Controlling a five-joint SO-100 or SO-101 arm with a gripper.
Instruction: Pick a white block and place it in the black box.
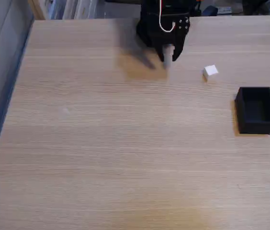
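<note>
In the fixed view I count one white block (pixel 210 72) and one black box (pixel 256 109) on the wooden table (pixel 125 158), the block lying apart from the box, up and to its left. My gripper (pixel 169 58) hangs left of the block, empty, fingers slightly apart, table between them bare.

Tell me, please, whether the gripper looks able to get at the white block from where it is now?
Probably yes. In the fixed view the gripper hangs to the left of the white block, with only bare table between them. The black box sits apart on the block's far side, out of the way.
</note>
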